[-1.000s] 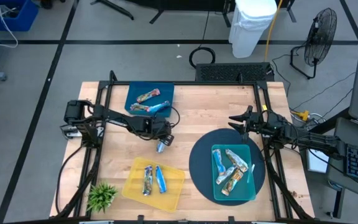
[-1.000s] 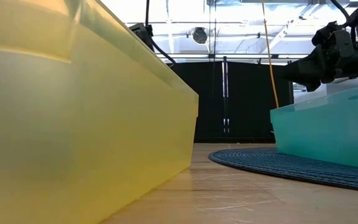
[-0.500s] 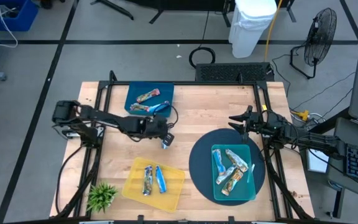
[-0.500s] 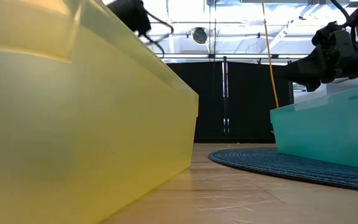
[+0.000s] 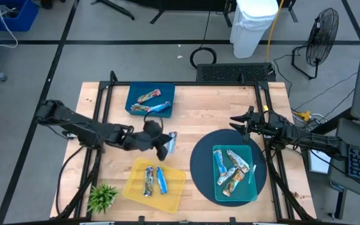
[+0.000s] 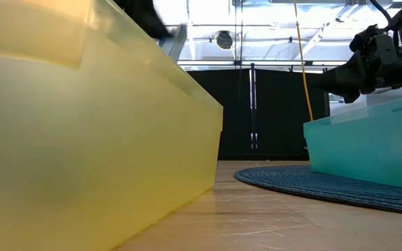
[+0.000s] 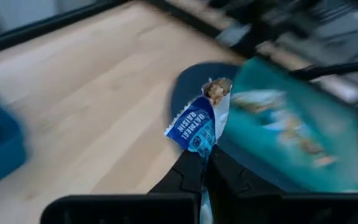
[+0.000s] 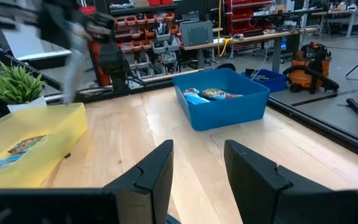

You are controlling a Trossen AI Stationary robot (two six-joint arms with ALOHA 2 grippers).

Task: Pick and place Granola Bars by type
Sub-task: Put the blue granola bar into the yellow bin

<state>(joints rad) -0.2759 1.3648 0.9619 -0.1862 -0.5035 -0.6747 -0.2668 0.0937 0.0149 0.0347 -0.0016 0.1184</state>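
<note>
My left gripper [image 5: 164, 146] hangs over the table's middle, just beyond the yellow tray [image 5: 133, 187], shut on a blue-silver granola bar [image 5: 171, 142]. Its torn far end shows in the left wrist view [image 7: 215, 91]. Two bars lie in the yellow tray, several in the blue tray [image 5: 136, 94] at the far side, and several in the teal tray [image 5: 252, 190] on a dark round mat [image 5: 200, 164]. My right gripper [image 5: 238, 122] waits open beyond the mat, near the right rail. My left gripper pinches the blue-silver bar's near end [image 7: 201, 149] between its two fingers. The fingers run roughly level, pointing toward the table's right, in line with the bar. The bar sticks out past the fingertips [image 7: 188, 165] and is lifted clear of the table.
A small green plant [image 5: 102, 197] stands at the near left corner. Black frame rails [image 5: 102, 112] run along the table's left and right sides. Bare wood [image 5: 217, 103] lies between the blue tray and the mat.
My left gripper has taken hold of the blue-silver bar that lay on the table and lifted it clear. It has swung from pointing at the near edge to pointing toward the table's right, and the arm has risen.
</note>
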